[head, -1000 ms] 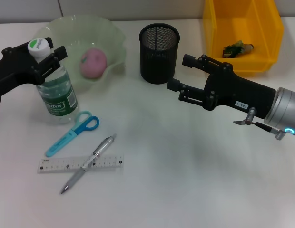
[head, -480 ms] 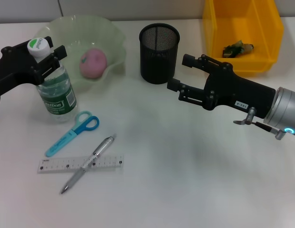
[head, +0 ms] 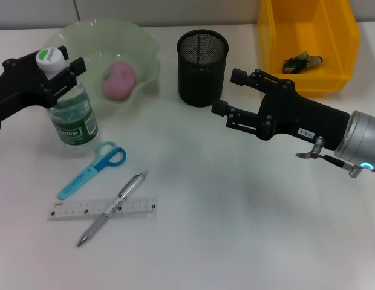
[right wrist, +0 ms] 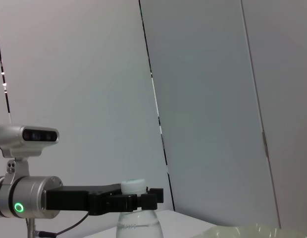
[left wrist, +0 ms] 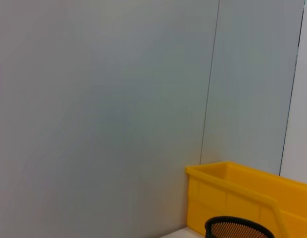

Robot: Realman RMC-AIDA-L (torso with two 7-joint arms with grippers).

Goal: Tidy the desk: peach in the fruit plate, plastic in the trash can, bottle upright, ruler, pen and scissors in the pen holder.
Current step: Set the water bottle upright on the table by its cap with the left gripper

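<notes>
Two tools were in view. Left tool (head: pixel 54 75) was clenched around the neck of the bottle (head: pixel 69 118), just under its white-and-green cap; the bottle stood upright on the tabletop (head: pixel 248 229), so the high grip probably served to steady it against tipping. From the right wrist view the same clamp appeared at the bottle's shoulder, with the cap showing above the fingers.

Just beside the bottle, toward the far edge, sat the fruit plate (head: pixel 145 57), with the peach (head: pixel 118 80) already inside it. Nearer the robot lay the loose stationery: the scissors (head: pixel 91 170) close to the bottle's base, then the pen (head: pixel 112 207) lying crossed over the ruler (head: pixel 66 209).

Right tool (head: pixel 222 92) hung above the tabletop with its jaws released and nothing between them, its tips near the pen holder (head: pixel 202 66) but not touching it. That holder looked empty of stationery. Behind the right arm stood the yellow trash can (head: pixel 351 36), with a piece of plastic (head: pixel 301 61) lying in it.

By this layout, the scissors, pen and ruler remained to be moved, all well apart from the right tool and nearer the left.
</notes>
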